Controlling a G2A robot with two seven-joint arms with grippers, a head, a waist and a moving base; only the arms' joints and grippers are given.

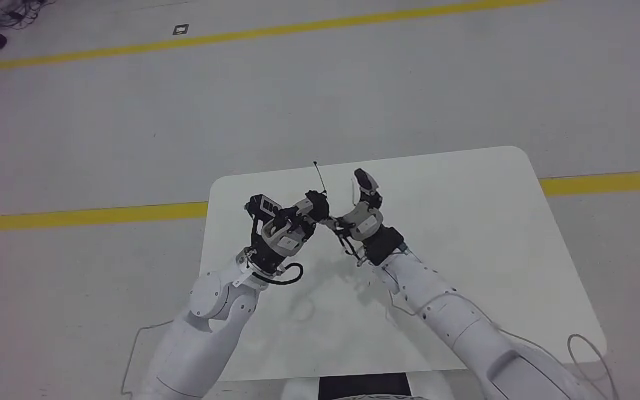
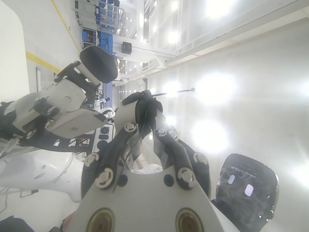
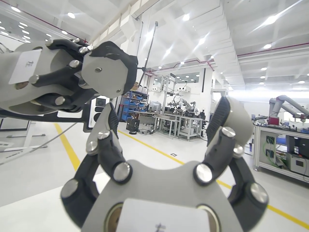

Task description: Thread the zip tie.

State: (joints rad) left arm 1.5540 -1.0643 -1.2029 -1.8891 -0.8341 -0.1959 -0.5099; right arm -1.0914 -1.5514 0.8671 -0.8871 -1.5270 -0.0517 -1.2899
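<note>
Currently, your entries, hazards first; right gripper (image 3: 166, 113): fingers spread apart, holding nothing, just beside the left gripper (image 2: 146, 107); if you close in off-line, a pad may knock the strap aside; left gripper: fingers pinched together on the zip tie (image 2: 185, 90); a weak pinch could let the strap twist or slide; zip tie: black, thin, its long free length sticking out past the left gripper; it looks whippy, so its end may wander off the slot. Room: a bright hall, with workbenches and shelving far beyond the left gripper; yellow floor lines (image 1: 100, 216); table (image 1: 480, 220): white, round-cornered, plain, lying beneath the left gripper.
</note>
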